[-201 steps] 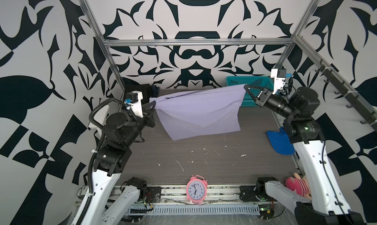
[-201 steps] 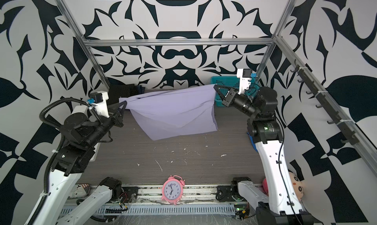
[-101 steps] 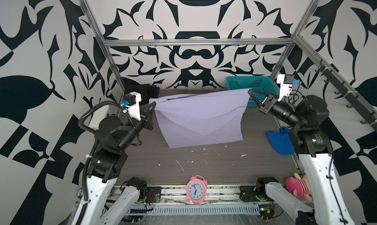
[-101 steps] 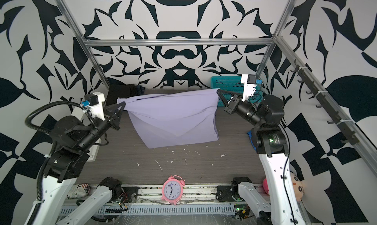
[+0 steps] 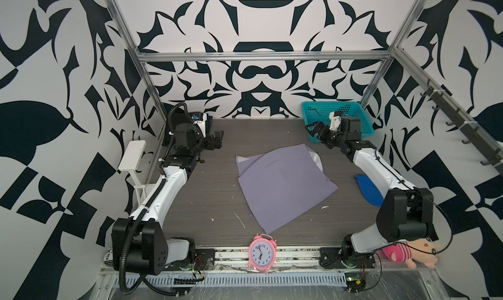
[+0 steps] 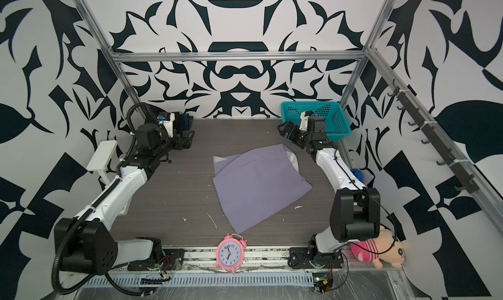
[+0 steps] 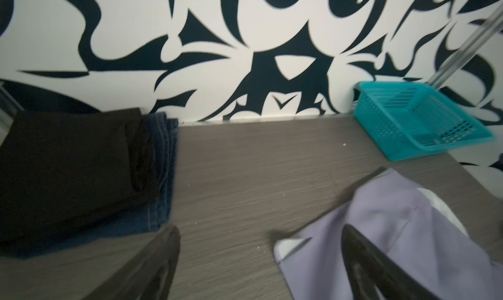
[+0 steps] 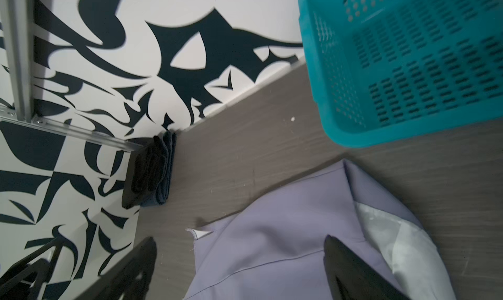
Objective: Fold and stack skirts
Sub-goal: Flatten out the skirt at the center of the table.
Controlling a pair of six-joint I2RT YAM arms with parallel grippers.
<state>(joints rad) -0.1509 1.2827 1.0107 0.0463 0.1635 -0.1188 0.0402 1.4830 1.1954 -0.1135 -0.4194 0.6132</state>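
Note:
The lavender skirt (image 5: 283, 187) (image 6: 258, 187) lies loose and partly folded over itself on the middle of the table, its white lining showing at the far right corner. My left gripper (image 5: 217, 139) (image 7: 261, 230) hangs open near the back left, empty, apart from the skirt. My right gripper (image 5: 313, 128) (image 8: 239, 241) stands open and empty above the skirt's far right corner (image 8: 381, 225). In the back left corner the folded black skirt (image 7: 68, 162) rests on the folded denim skirt (image 7: 160, 176).
A teal basket (image 5: 353, 113) stands at the back right, behind the right gripper. A bright blue cloth (image 5: 367, 189) lies at the right edge under the right arm. A pink alarm clock (image 5: 262, 253) and a plush toy (image 5: 408, 253) sit along the front rail.
Both grippers held the lavender skirt stretched in the air by its top corners; both have opened and the skirt has dropped flat onto the table. Both arms have moved down.

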